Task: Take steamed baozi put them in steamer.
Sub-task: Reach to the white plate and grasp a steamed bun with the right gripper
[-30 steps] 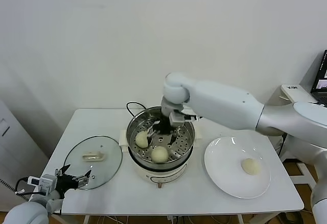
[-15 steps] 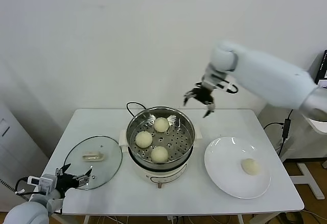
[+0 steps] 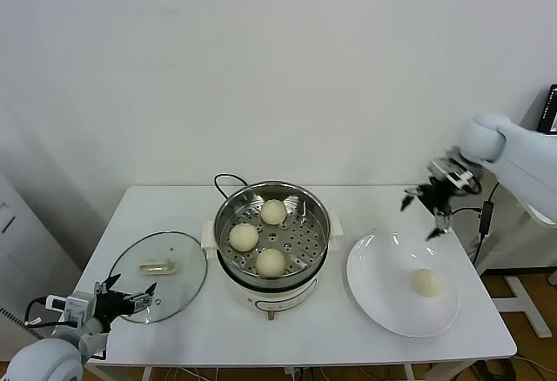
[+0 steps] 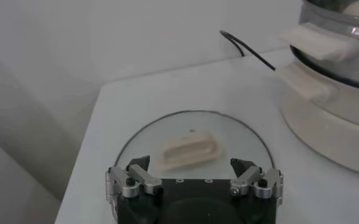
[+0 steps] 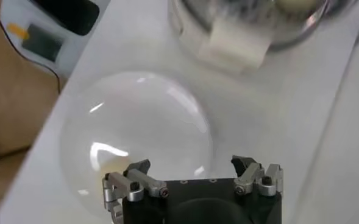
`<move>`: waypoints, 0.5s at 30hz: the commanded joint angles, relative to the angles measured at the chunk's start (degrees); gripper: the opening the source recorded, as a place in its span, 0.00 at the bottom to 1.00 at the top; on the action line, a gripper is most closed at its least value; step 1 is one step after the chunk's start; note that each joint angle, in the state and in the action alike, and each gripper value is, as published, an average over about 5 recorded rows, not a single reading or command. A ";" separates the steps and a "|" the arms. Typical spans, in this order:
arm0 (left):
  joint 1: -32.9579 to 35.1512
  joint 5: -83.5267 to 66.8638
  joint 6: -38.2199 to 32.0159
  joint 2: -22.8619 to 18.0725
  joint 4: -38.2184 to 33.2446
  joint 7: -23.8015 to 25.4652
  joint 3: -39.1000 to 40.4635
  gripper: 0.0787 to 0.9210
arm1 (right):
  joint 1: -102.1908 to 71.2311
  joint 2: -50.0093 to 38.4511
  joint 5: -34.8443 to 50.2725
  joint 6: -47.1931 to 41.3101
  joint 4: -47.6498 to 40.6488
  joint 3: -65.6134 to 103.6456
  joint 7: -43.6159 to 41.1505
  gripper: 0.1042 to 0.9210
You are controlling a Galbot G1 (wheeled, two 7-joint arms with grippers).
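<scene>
Smooth white rounded arm shells; each gripper has a black body with silver screwed finger mounts.

right hand spread, empty, above plate.

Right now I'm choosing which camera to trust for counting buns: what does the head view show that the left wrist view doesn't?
Head view only: three baozi in the steamer, a fourth on the white plate, and the open right gripper above that plate. Left wrist view only: the lid's white handle close up. Both: the glass lid, the steamer, the open left gripper.
</scene>
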 commanded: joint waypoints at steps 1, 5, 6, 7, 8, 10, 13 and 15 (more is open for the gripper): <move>-0.15 -0.09 0.09 -0.04 -0.02 -0.02 0.13 0.88 | -14.46 -6.42 -3.04 -3.59 -1.28 7.92 2.15 0.88; -0.31 -0.07 0.20 -0.14 -0.06 -0.02 0.24 0.88 | -19.60 -5.41 -5.55 -3.18 -2.17 12.85 3.51 0.88; -0.32 -0.07 0.22 -0.14 -0.06 -0.02 0.26 0.88 | -20.95 -4.94 -6.40 -2.99 -2.70 14.31 3.83 0.88; -0.32 -0.07 0.23 -0.12 -0.07 -0.01 0.26 0.88 | -22.33 -4.40 -7.29 -2.79 -3.31 15.81 4.14 0.88; -0.31 -0.06 0.23 -0.10 -0.07 -0.01 0.26 0.88 | -23.32 -3.91 -7.92 -2.61 -3.85 16.89 4.38 0.88; -0.27 -0.06 0.23 -0.07 -0.06 0.00 0.22 0.88 | -25.18 -3.05 -9.46 -2.28 -4.82 18.81 4.63 0.88; -0.22 -0.04 0.22 -0.07 -0.04 0.00 0.21 0.88 | -27.14 -2.12 -11.44 -1.83 -5.82 21.08 4.82 0.88; -0.20 -0.02 0.21 -0.06 -0.06 0.01 0.24 0.88 | -28.12 -1.64 -12.13 -1.61 -6.26 22.14 5.14 0.88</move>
